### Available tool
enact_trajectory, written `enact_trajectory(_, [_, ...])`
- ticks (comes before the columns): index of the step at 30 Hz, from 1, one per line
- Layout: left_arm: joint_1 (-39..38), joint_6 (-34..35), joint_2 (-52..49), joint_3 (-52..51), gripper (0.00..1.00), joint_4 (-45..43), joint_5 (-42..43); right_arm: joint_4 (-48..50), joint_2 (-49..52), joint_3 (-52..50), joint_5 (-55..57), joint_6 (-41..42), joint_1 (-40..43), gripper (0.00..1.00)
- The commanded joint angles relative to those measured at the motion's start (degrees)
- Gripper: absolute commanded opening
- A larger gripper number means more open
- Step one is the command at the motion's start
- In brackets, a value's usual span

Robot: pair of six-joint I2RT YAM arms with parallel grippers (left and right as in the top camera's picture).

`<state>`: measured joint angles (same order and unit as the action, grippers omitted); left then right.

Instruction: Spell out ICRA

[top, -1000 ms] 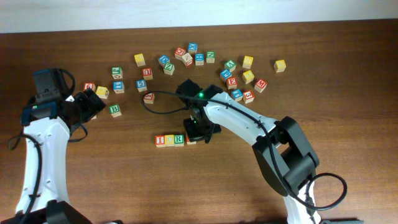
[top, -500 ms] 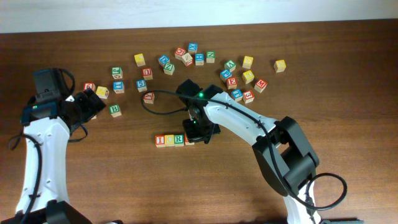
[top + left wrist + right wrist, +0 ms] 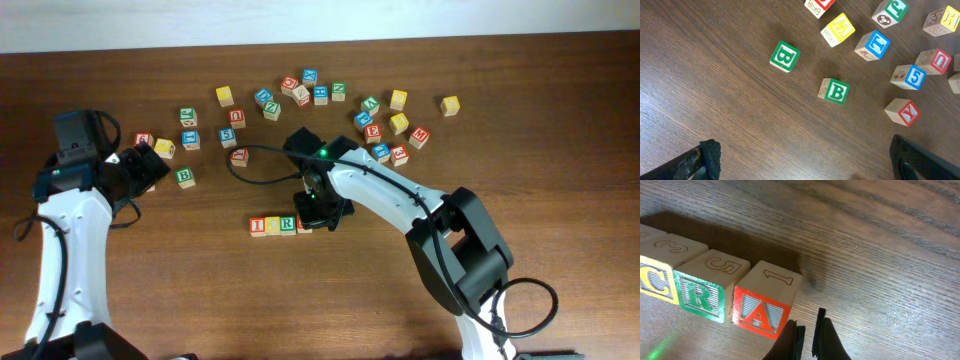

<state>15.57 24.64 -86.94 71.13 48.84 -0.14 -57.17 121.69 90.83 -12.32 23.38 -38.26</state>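
1. The red I cube (image 3: 258, 226), yellow C cube (image 3: 272, 226), green R cube (image 3: 288, 225) and red A cube (image 3: 762, 311) sit in a touching row on the worktop (image 3: 150, 290), with the A at the 3 o'clock end.
2. My right tool (image 3: 807, 330) is closed tight and grips nothing. Its tips are just beside the A's corner at 4 o'clock; I cannot tell whether they touch it.
3. My left tool (image 3: 807, 160) gapes wide and empty, with two green B cubes (image 3: 835, 91) at its 12 o'clock.

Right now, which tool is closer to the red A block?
Right. The right tool is beside the A block; the left tool is far off by a green B block.
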Motion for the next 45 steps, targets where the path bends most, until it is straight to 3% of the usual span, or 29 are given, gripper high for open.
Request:
enact_trajectory(1, [0.3, 0.1, -0.2, 0.2, 0.99, 0.1, 0.4, 0.0, 0.6, -0.3, 3.7, -0.4, -0.3, 0.05])
enact_trajectory(45, [0.3, 0.1, -0.2, 0.2, 0.99, 0.1, 0.4, 1.1, 0.6, -0.3, 1.3, -0.4, -0.4, 0.05])
